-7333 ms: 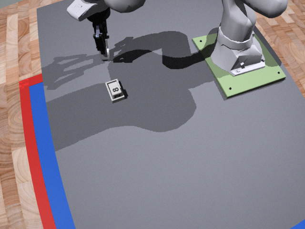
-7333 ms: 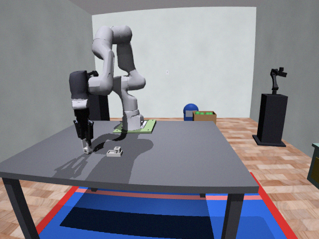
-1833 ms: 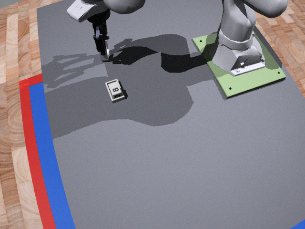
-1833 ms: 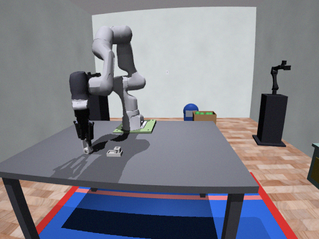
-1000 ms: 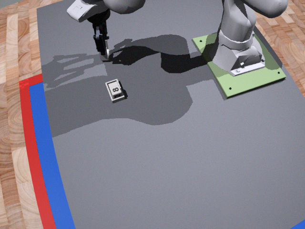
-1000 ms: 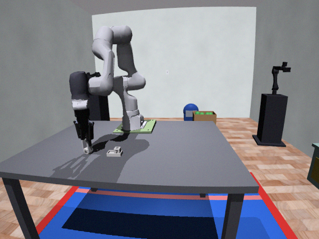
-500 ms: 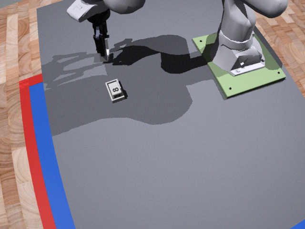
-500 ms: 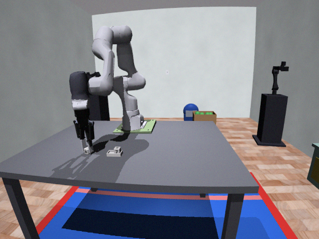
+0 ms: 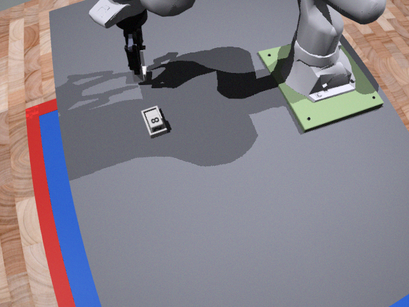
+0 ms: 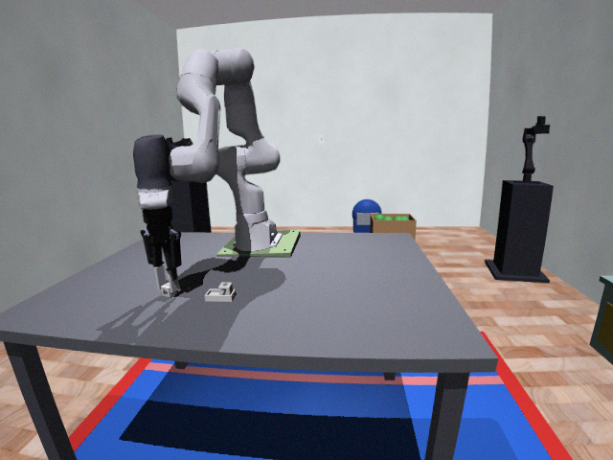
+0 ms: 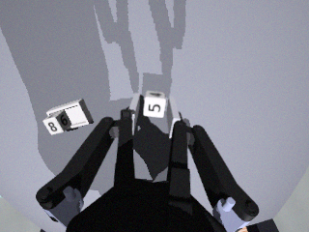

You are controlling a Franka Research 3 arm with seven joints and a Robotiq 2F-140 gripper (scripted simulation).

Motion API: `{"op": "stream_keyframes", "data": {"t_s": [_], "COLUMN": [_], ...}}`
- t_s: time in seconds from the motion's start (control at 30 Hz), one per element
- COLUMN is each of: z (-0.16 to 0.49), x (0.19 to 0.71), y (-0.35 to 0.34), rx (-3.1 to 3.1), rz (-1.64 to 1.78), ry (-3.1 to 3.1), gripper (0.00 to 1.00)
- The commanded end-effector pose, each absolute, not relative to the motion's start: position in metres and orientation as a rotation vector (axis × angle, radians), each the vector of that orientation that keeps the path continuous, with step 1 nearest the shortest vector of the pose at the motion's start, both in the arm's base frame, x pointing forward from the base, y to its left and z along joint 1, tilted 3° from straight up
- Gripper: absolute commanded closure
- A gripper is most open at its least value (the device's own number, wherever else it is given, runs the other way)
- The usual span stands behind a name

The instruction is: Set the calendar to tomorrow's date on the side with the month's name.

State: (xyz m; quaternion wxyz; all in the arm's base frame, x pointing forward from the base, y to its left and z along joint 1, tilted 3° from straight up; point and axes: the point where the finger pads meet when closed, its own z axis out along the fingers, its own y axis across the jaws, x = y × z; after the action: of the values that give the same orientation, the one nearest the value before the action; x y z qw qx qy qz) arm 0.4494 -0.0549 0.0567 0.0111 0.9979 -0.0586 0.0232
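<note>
The gripper (image 9: 141,75) (image 10: 167,287) (image 11: 154,102) is at the upper left of the top view and the lower left of the exterior view, pointing down at the table (image 9: 231,214) (image 10: 272,327); its 2 fingers stand partly apart, 1 on each side of cube 5 (image 10: 166,289) (image 11: 154,106), and are not clamped on it. Cube 5 is at the centre of the wrist view, its 5 turned sideways in that frame; it is low at the table.

The tray (image 9: 146,123) (image 10: 217,298) (image 11: 89,112) is left of centre in the top view and on the left side of the wrist view; it is well apart from the gripper and lies on the table. Cube 8 (image 9: 154,119) (image 10: 226,287) (image 11: 53,127) is at the right end of the tray in the exterior view; the wrist view shows an 8 and a 6 on 2 of its faces. So 1 cube is at the tray and 1 is outside it; I cannot tell which side bears the month's name.

The arm (image 9: 318,32) (image 10: 202,99) stands on a green plate (image 9: 330,119) (image 10: 292,242), upper right in the top view; its shadow covers the tray. A box (image 10: 393,227) of green balls is right of centre in the exterior view.
</note>
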Motion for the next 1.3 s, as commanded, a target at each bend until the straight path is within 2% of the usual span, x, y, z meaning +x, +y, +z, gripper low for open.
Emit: {"op": "stream_keyframes", "data": {"t_s": [0.0, 0.5, 0.8, 0.83, 1.27], "z": [0.064, 0.132, 0.141, 0.141, 0.141], "x": [0.449, 0.446, 0.446, 0.446, 0.446], "y": [-0.055, -0.053, -0.053, -0.053, -0.053], "rx": [3.111, 3.111, 3.111, 3.111, 3.111], "rz": [0.070, 0.070, 0.070, 0.070, 0.070], "ry": [-0.190, -0.190, -0.190, -0.190, -0.190], "gripper": [0.72, 0.72, 0.72, 0.00, 0.00]}}
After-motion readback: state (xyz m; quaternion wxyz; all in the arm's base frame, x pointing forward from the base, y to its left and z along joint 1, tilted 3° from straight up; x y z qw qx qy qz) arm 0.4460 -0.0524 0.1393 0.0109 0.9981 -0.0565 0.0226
